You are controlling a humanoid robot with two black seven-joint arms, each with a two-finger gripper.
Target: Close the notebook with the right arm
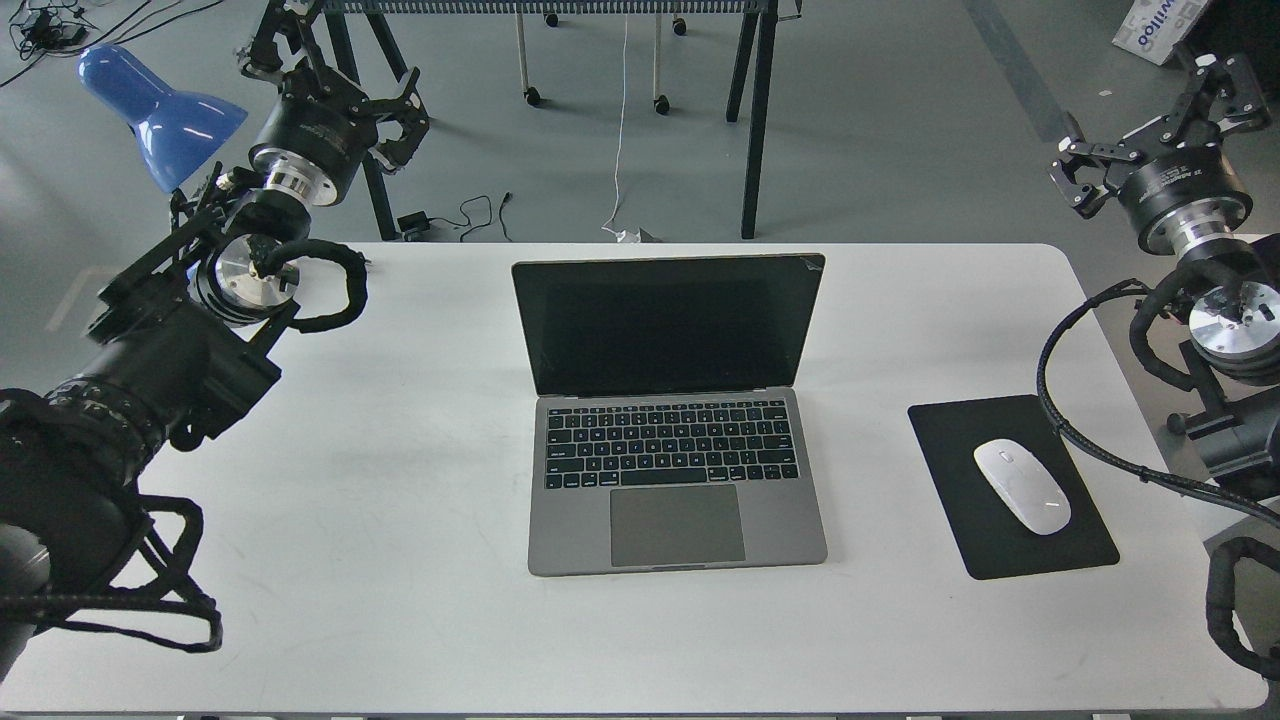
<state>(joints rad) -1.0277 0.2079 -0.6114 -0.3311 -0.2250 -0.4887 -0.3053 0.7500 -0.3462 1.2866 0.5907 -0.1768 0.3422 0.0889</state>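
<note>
Head view, right jaws (1150,120) open, empty, notebook (672,415) open

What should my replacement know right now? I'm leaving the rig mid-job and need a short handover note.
Left gripper: open, empty, raised beyond the table's far left corner.
Right gripper: open, empty, raised off the table's far right corner.
Notebook: mid-table, lid up, screen dark, untouched.
Mouse on its black pad, right of the notebook.
Done: nothing.
Left: bring the right arm to the lid and fold it shut.

Grey floor (880,130), white table (400,560), blue lamp (160,110), black trestle legs (755,110) behind.
</note>
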